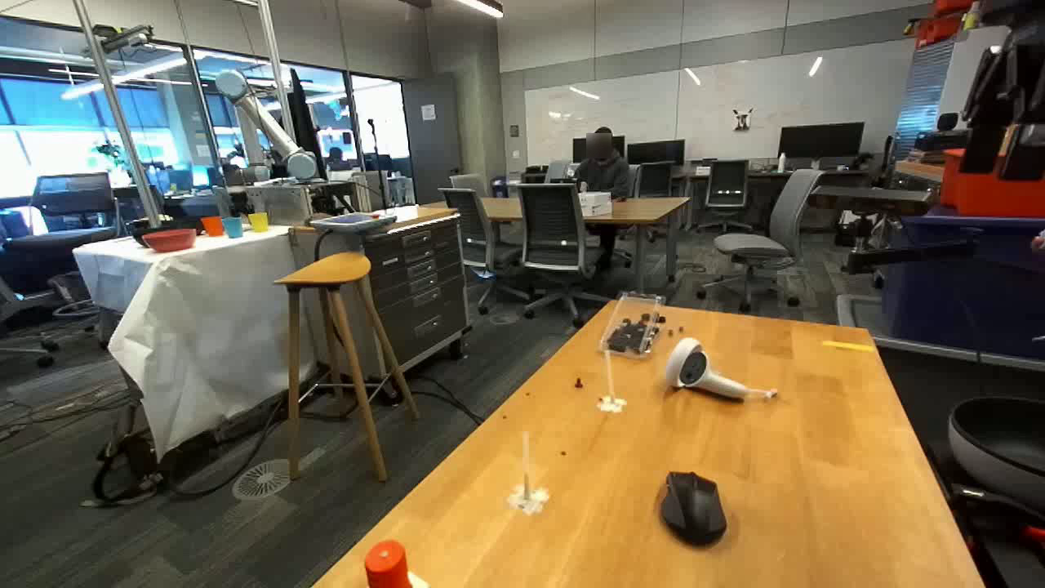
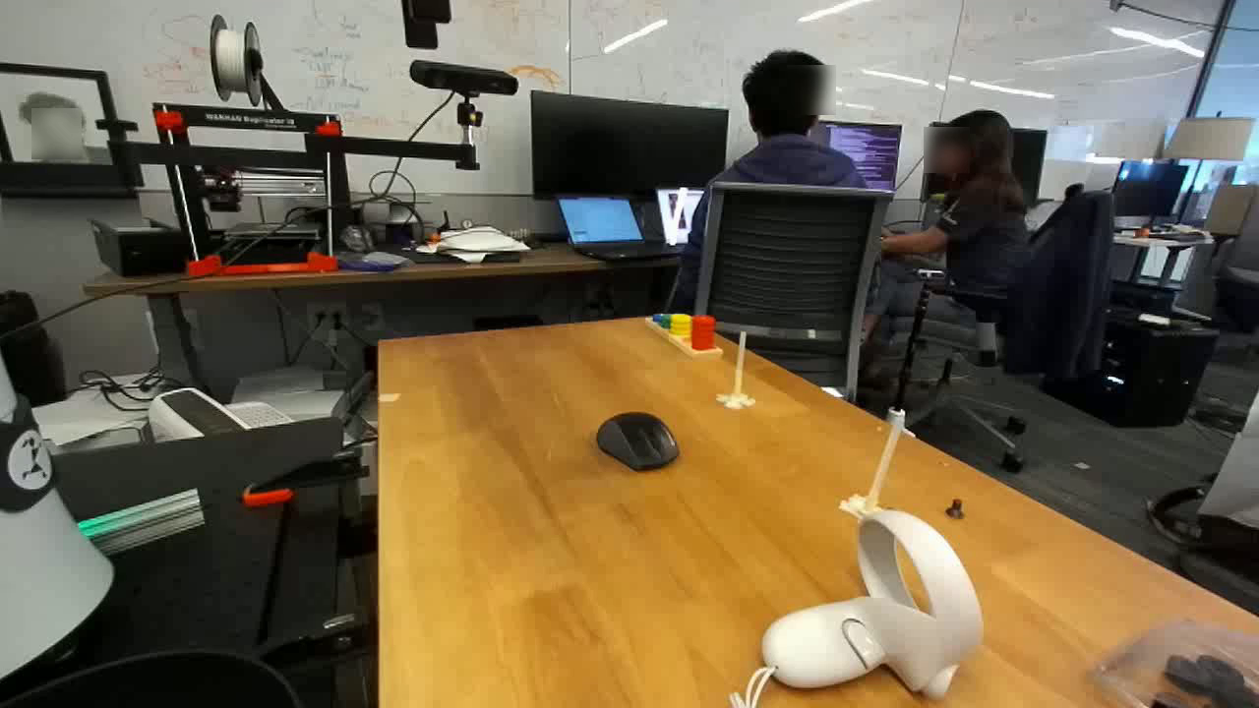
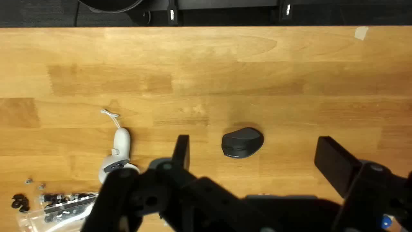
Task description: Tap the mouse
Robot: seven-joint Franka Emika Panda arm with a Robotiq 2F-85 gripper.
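Observation:
The black mouse (image 1: 693,508) lies on the wooden table. It also shows in an exterior view (image 2: 637,441) and in the wrist view (image 3: 242,142). My gripper (image 3: 253,149) is open and empty, with its two dark fingers wide apart. In the wrist view the mouse appears between the fingers, nearer the left one, and lies well below them on the tabletop. The gripper (image 1: 1002,151) also hangs at the top right in an exterior view, high above table level. Nothing hides the mouse.
A white-and-grey controller (image 1: 704,371) lies on the table. Two thin upright pegs (image 1: 526,469) (image 1: 610,380) stand along one side. A clear box of dark parts (image 1: 633,331) sits at an end. A red stacked piece (image 2: 702,332) stands on a small board at the opposite end.

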